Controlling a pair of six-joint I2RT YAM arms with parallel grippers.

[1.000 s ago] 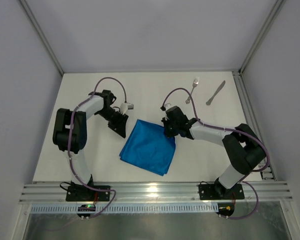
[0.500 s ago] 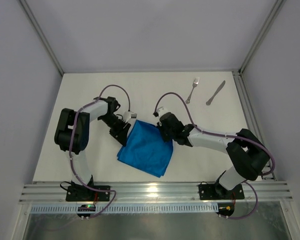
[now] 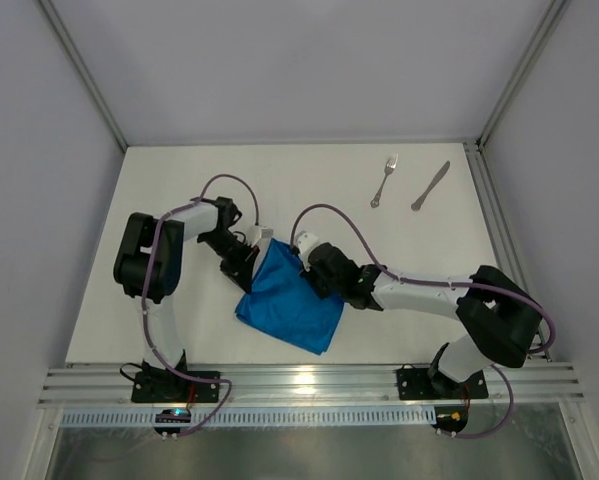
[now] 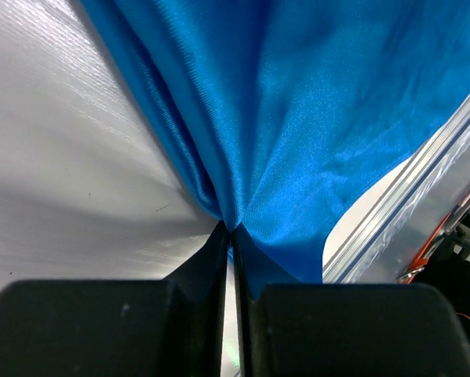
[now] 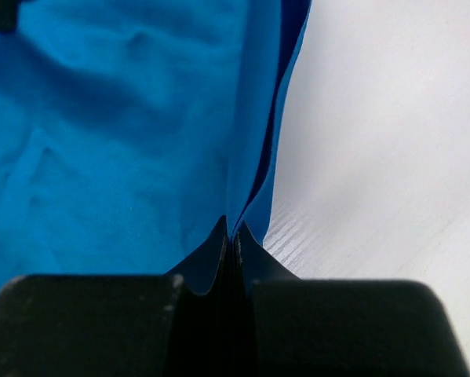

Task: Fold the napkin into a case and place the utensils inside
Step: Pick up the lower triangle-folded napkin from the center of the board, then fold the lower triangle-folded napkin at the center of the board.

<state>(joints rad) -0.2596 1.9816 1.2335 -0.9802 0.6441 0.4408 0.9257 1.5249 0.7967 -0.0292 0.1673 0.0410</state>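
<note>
The napkin (image 3: 287, 300) is lying folded near the desk's (image 3: 179, 190) front, with the left end effector (image 3: 245, 262) pinching its left edge and the right end effector (image 3: 314, 275) clamping its far right edge, both closed tight on cloth. Beyond, the fork (image 3: 383, 180) and knife (image 3: 430, 186) are sitting well apart.

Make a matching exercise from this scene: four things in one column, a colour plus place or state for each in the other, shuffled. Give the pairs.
Things
1. napkin
2. fork
3. knife
4. left gripper

Descriptions
A. silver, farthest right
B. silver, just left of the knife
C. bright blue, folded
D. black, shut on the napkin's edge

Pairs: 1-C, 2-B, 3-A, 4-D
</note>
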